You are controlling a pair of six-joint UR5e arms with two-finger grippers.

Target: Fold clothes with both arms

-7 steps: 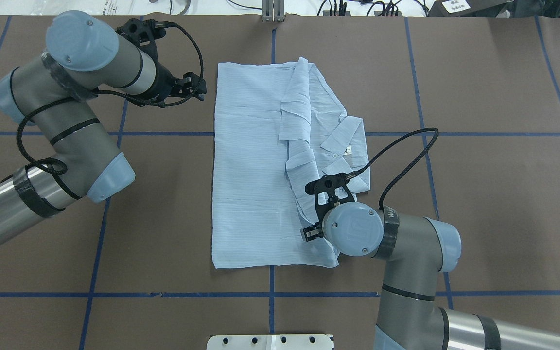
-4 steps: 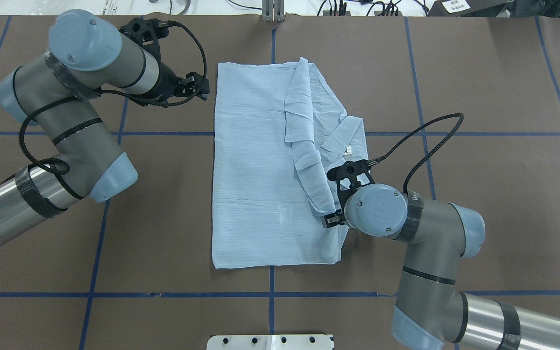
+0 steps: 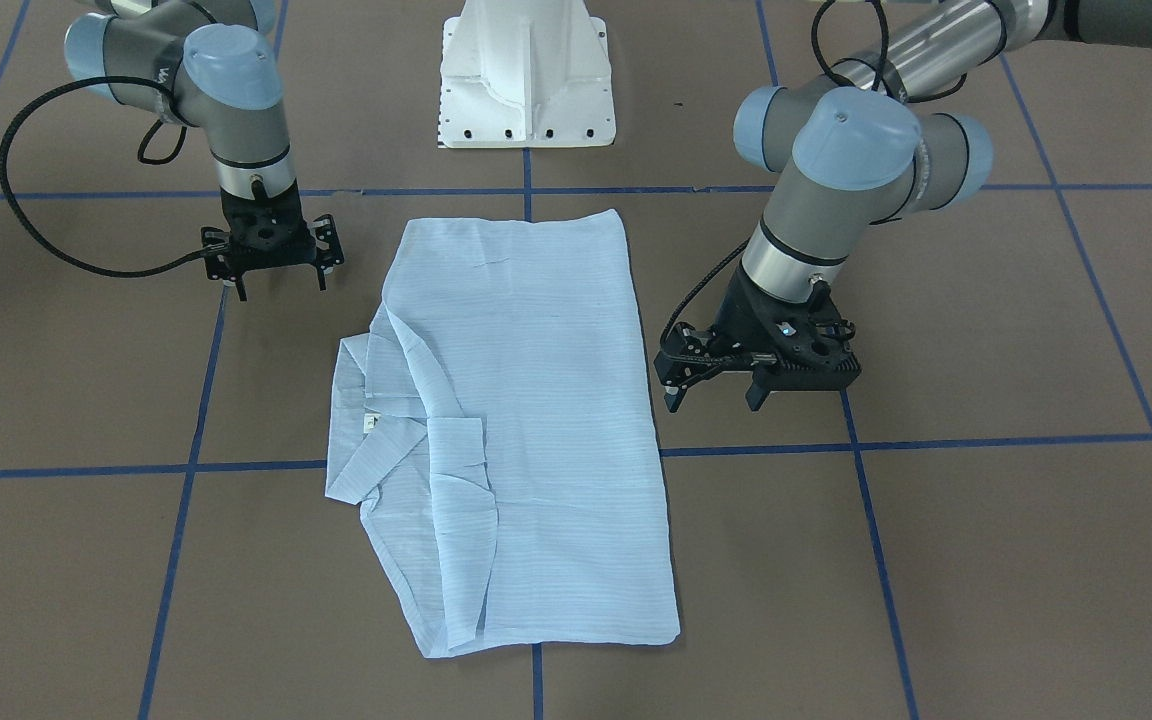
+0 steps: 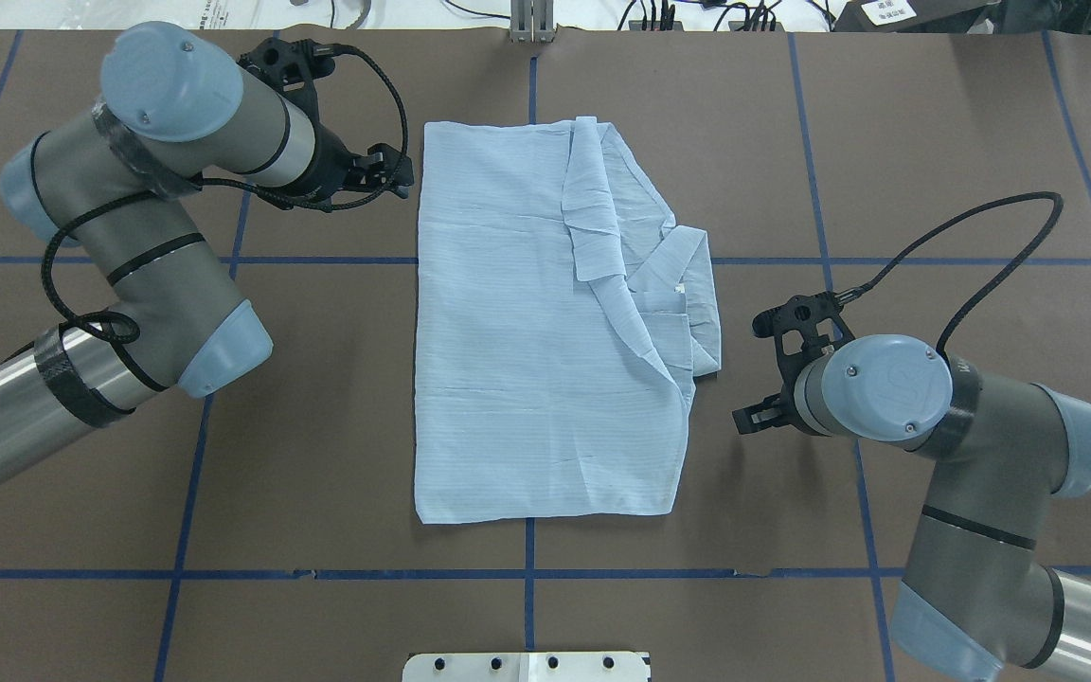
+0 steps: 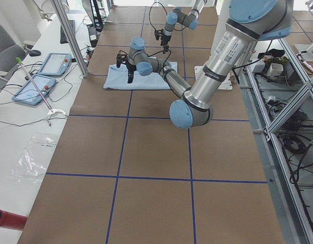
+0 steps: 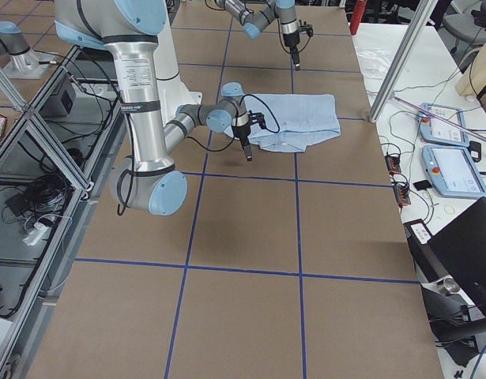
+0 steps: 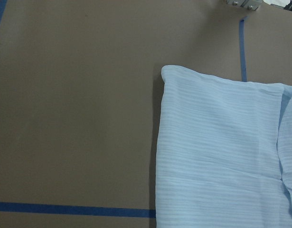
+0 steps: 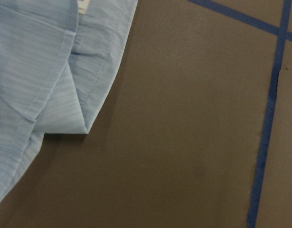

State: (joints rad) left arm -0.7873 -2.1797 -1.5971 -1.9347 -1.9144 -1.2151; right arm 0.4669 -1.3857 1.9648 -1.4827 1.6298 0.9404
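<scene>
Shirt looked thin, limp, crease-prone, probably best pinched at layered corners, 11 and 7 o'clock overhead; left tool and right tool both gaped wide, empty.

Overhead reading. A folded pale-blue striped shirt occupies the centre of the brown, blue-taped worktop. The left black two-finger claw, fingers spread, stands just beside its 10 o'clock edge. The right black claw, likewise spread, sits clear at 4 o'clock. Bare surface lies at 12, 2 and 8. A white base plate lies at 6.
</scene>
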